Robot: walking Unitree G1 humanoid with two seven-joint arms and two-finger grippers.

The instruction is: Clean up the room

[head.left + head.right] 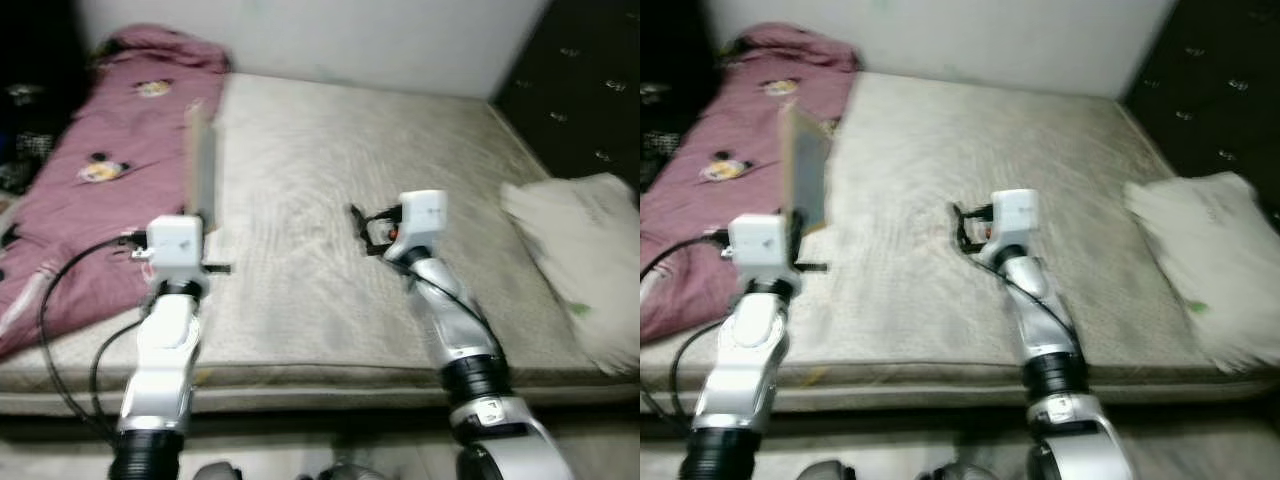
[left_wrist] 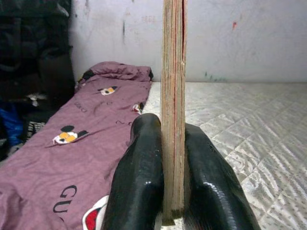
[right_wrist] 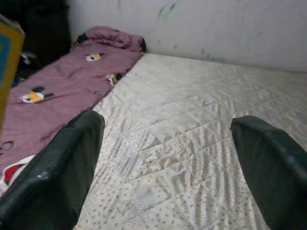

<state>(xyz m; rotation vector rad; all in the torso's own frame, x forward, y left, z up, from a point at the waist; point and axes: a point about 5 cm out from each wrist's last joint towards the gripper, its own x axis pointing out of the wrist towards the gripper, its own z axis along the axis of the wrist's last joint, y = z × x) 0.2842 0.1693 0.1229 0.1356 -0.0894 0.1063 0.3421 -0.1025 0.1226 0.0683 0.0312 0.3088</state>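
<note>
Here, you are looking down on a bed [image 1: 330, 200] with a pale quilted mattress that spans most of the head views. A maroon blanket [image 1: 90, 190] printed with cartoon figures lies along the robot's left side of the bed, bunched at the far end against a whitish wall [image 1: 350, 40]. A white pillow [image 1: 585, 255] rests at the right edge of the mattress, beside a dark tufted panel [image 1: 580, 70]. Dark clutter [image 2: 33, 72] stands beyond the blanket at the far left; you cannot tell what it consists of.

Left tool [image 2: 168, 191]: the two black fingers [image 2: 139, 187] are closed on a thin flat book [image 2: 173, 96], gripping its lower edge. The book stands upright, edge-on to the wrist camera, with its stacked page edges visible. In the head views it rises above the left wrist [image 1: 175, 245], held over the boundary between the blanket and the bare mattress.

Right tool [image 1: 362, 228]: it hovers over the bare middle of the mattress, well apart from the pillow. In the right wrist view the two fingers [image 3: 62, 167] stand wide apart with nothing between them, and the quilted surface shows in the gap.

Both head views are slightly blurred
</note>
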